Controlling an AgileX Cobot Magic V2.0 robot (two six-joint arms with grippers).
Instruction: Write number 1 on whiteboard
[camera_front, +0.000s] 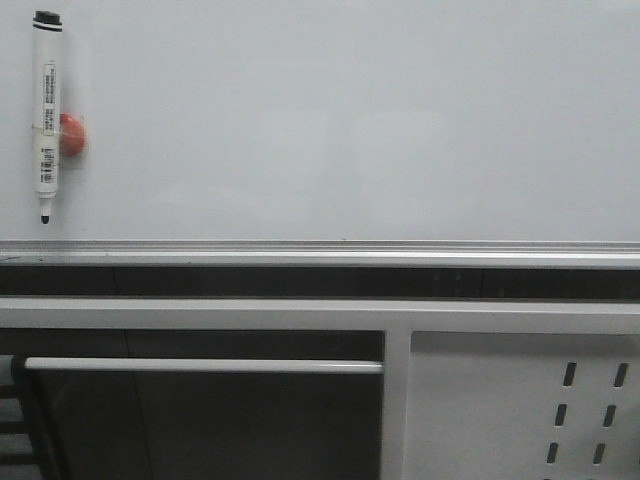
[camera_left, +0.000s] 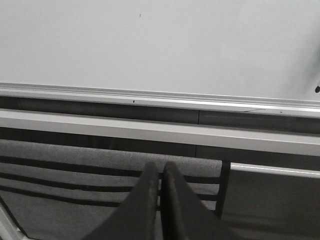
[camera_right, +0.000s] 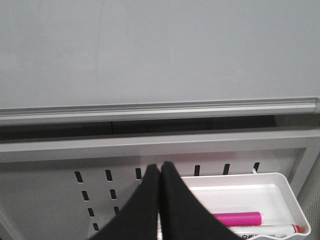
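Front view: neither pincer shows here. The whiteboard (camera_front: 350, 120) fills the upper half, pale and glossy, and its writing face is blank — no number 1 can be seen on it. At about ten o'clock a white marker pen (camera_front: 46, 115) hangs upright against the board, black cap up and tip down, held beside a small red magnet (camera_front: 72, 134) that touches its right side. The board's silver bottom rail (camera_front: 320, 250) runs the full width; under it lies a dark gap, then a pale grey frame. At five o'clock sits a white perforated panel (camera_front: 560, 410) with slanted slots, cut off by the picture's edges. At seven o'clock a horizontal white bar (camera_front: 200, 366) crosses a dark opening.

Left wrist view: the left gripper (camera_left: 161, 172) has its two black fingers slightly apart, with nothing between them and touching nothing. Beyond them is the whiteboard (camera_left: 160, 45), bare but for a tiny dark speck, with the rail below it and grey fabric with dark stripes nearer the camera. A small dark shape at three o'clock is cut off by the edge — I cannot tell what it is.

Right wrist view: the right gripper (camera_right: 160, 172) is closed tight and empty. Ahead is the blank board, its rail and the slotted panel. At five o'clock a white tray (camera_right: 280, 182) holds a pink marker (camera_right: 237, 218) and a white pen with a red end (camera_right: 265, 229), both partly hidden by the fingers.
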